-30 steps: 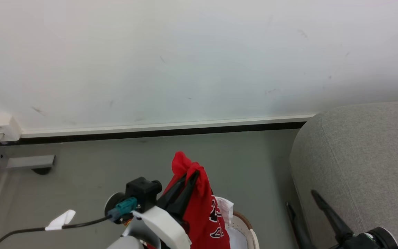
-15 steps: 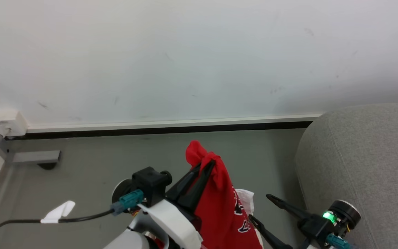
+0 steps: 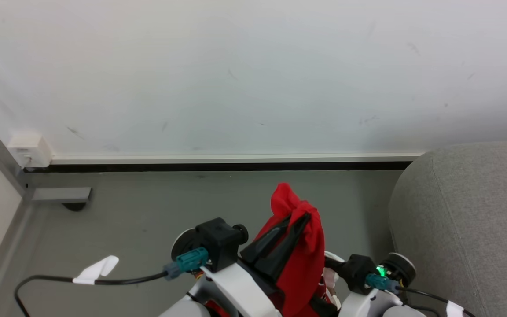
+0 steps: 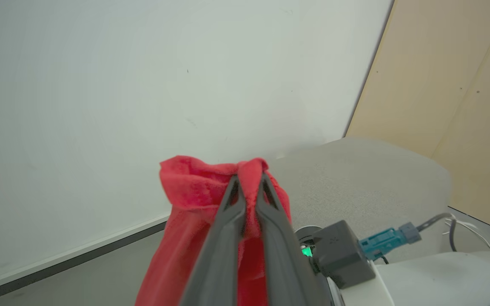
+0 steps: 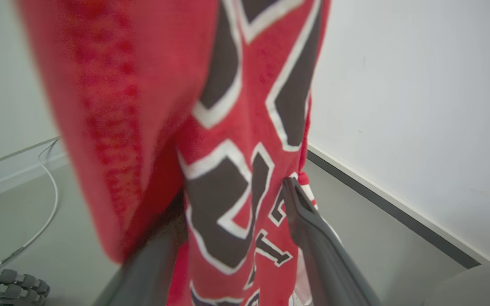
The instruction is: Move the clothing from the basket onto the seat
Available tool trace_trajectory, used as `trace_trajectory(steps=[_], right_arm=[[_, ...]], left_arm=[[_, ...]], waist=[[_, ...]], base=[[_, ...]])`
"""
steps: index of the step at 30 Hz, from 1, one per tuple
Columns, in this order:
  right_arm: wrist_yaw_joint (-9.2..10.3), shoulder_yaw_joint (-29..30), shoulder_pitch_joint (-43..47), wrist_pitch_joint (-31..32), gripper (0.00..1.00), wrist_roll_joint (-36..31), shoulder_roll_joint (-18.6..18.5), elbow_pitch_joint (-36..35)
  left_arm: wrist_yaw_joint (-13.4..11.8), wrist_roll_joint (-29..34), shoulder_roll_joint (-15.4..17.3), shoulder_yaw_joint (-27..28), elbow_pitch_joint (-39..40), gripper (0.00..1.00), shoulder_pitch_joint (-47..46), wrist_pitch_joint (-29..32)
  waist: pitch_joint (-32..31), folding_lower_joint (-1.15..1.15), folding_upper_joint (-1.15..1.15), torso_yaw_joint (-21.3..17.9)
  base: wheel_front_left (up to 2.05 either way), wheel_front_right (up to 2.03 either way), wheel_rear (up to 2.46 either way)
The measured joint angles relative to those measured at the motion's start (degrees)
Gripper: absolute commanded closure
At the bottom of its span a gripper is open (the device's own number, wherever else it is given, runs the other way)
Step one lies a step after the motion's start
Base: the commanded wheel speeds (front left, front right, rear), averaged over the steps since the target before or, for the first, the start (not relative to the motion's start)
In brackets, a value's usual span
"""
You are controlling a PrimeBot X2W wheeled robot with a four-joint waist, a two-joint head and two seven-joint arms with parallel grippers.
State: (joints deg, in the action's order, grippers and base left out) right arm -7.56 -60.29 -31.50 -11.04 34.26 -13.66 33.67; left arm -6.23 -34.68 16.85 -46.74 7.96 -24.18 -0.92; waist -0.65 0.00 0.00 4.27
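Note:
The clothing (image 3: 302, 246), a red jersey with black-and-white lettering, hangs bunched from my left gripper (image 3: 303, 216), which is shut on its top fold high above the floor. In the left wrist view, my left gripper (image 4: 249, 180) pinches the red cloth (image 4: 194, 191) in front of the wall. My right gripper (image 5: 232, 195) stands open around the hanging jersey (image 5: 228, 140), one finger (image 5: 313, 238) on each side of it. Its wrist (image 3: 361, 273) sits just right of the cloth. The grey seat (image 3: 469, 220) rises at the right. The basket is hidden below the arms.
A white wall (image 3: 253, 75) with a dark baseboard (image 3: 218, 166) runs across the back. A metal post and a small white box (image 3: 29, 147) stand at the far left. A black cable with white tape (image 3: 95, 273) hangs from my left wrist above the grey floor (image 3: 156, 202).
My right gripper has swung left from beside the seat to straddle the hanging jersey. The left gripper keeps its hold, raised. The head camera has shifted slightly.

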Motion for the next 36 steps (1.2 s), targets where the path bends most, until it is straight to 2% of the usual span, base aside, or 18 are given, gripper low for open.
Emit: trace_trajectory(steps=[1, 2, 3, 4, 12, 25, 26, 29, 31, 32, 36], right_arm=[[0.0, -1.1, -0.6, -0.1, 0.27, 1.4, 0.9, 1.5], [0.0, -2.0, -1.2, -0.2, 0.27, 2.8, 1.7, 2.8], [0.0, -3.8, -2.1, -1.3, 0.7, 5.5, 3.0, 4.4], [0.0, -4.8, -2.7, -1.8, 1.0, 6.6, 3.4, 4.9], [0.0, -7.0, -5.5, -3.8, 1.0, 12.6, 2.6, 5.2], [0.0, 1.8, -5.5, -4.0, 1.0, 9.6, -3.8, -5.3], [0.0, 2.2, -5.3, -4.0, 1.0, 9.1, -4.3, -6.0], [0.0, 3.7, -5.0, -4.0, 1.0, 8.5, -5.3, -7.7], [0.0, 4.5, -4.8, -4.0, 1.0, 8.0, -6.0, -8.7], [0.0, 5.0, -4.7, -4.0, 1.0, 7.7, -6.3, -9.2], [0.0, 6.5, -4.3, -4.0, 1.0, 6.9, -7.4, -10.9]], left_arm=[[0.1, 0.0, 0.0, 0.0, -0.1, 1.0, 0.0, 0.0], [0.1, -0.1, -0.1, 0.0, -0.3, 1.0, -0.1, 0.1], [0.2, -0.1, -0.2, -0.2, -0.5, 1.0, -0.2, 0.1], [0.3, -0.3, -0.4, -0.2, -0.6, 1.0, -0.2, 0.1], [-0.2, -0.8, 0.4, 0.7, -1.3, 1.0, -0.3, -0.1], [-1.7, -1.0, 2.3, 2.7, -3.5, 1.0, 0.7, -1.9], [-1.9, -1.0, 2.3, 2.7, -3.8, 0.98, 0.9, -2.2], [-2.2, -1.0, 2.4, 2.9, -4.5, 0.79, 1.2, -3.1], [-2.5, -1.0, 2.2, 3.3, -5.1, 0.4, 1.5, -4.0], [-2.6, -1.0, 2.2, 3.3, -5.4, 0.01, 1.7, -4.3], [-2.7, -0.8, 1.9, 3.0, -6.7, 0.0, 2.4, -5.8]], waist=[[0.0, 0.0, 0.0, 0.1], [0.0, 0.0, 0.0, 0.2], [0.0, 0.0, 0.0, 0.5], [0.0, 0.0, 0.0, 0.7], [0.1, 0.0, 0.0, 0.6], [1.3, 0.0, 0.0, -1.2], [1.4, 0.0, 0.0, -1.3], [1.6, 0.0, 0.0, -1.7], [1.7, 0.0, 0.0, -2.0], [1.7, 0.0, 0.0, -2.2], [1.9, 0.0, 0.0, -2.8]], base=[[0.0, 0.0, 0.0], [0.0, 0.0, 0.0], [0.0, 0.0, 0.0], [0.0, 0.0, 0.0], [0.0, 0.0, 0.0], [0.0, 0.0, 0.0], [0.0, 0.0, 0.0], [0.0, 0.0, 0.0], [0.0, 0.0, 0.0], [0.0, 0.0, 0.0], [0.0, 0.0, 0.0]])
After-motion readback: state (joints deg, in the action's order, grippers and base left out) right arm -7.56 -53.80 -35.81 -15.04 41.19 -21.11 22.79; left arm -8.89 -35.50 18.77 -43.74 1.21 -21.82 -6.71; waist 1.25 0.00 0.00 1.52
